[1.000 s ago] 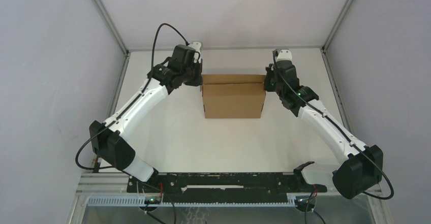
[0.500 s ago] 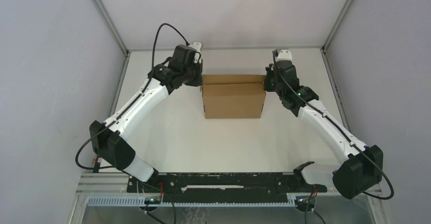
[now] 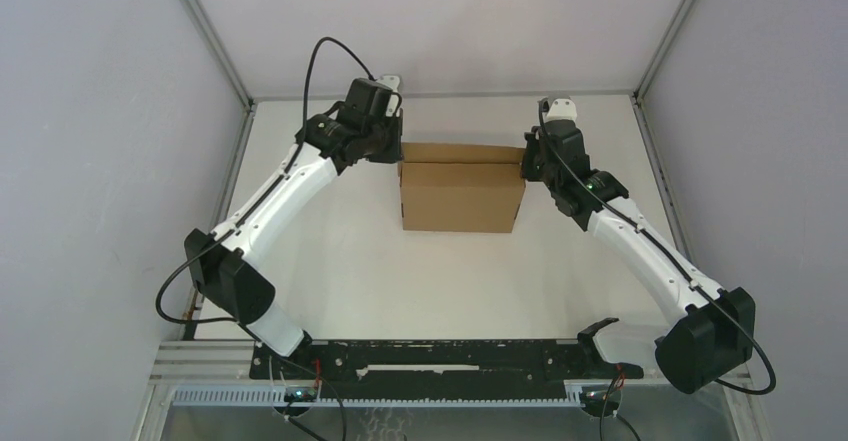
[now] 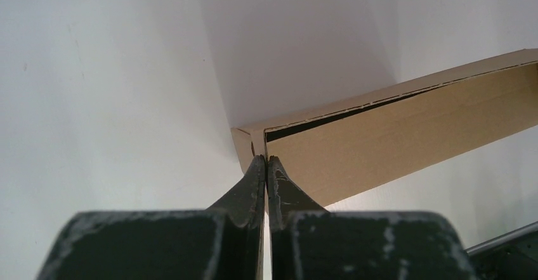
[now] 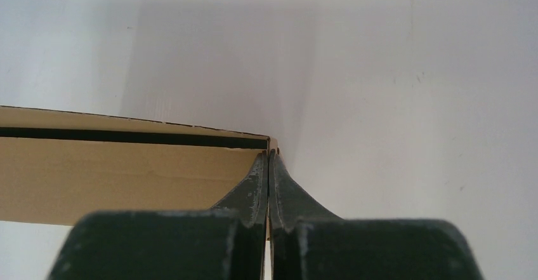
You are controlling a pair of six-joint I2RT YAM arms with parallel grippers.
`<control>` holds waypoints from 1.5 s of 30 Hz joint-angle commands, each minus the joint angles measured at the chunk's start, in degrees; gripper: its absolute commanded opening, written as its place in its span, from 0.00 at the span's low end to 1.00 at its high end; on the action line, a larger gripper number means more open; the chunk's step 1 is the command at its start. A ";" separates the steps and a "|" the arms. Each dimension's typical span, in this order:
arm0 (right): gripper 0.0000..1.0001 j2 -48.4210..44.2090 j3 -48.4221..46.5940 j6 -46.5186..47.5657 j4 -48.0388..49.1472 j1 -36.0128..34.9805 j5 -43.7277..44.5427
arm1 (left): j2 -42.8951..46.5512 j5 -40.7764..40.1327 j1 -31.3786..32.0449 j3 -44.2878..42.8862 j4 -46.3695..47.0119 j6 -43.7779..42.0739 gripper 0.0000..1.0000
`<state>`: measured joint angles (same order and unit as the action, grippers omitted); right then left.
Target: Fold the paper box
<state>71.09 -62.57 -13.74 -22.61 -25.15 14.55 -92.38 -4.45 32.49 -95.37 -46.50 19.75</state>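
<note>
Reaching inward, left pincer (image 4: 266, 159) and right pincer (image 5: 269, 156) pinch paper box (image 3: 460, 196)

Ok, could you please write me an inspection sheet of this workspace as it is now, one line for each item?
Surface: white table, flat.
Job's things: paper box, plain brown, at the far middle of the table; a dark slit shows under its top panel.
Clutter: nothing seen.
Hands: left hand shut, pinching the box's thin wall at its left far corner; right hand shut, pinching the wall at the right far corner.
Cables: black cable loops above the left arm.
Surroundings: pale walls on three sides; metal rail at the near edge.
</note>
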 commanded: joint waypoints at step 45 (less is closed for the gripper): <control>0.00 0.27 1.40 -1.16 -4.02 -2.78 -4.11 | 0.96 1.29 3.16 1.74 3.82 9.38 0.03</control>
<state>71.02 -62.54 -13.80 -22.63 -25.76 14.52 -93.62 -7.25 32.80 -95.55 -47.72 26.24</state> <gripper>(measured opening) 0.007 0.030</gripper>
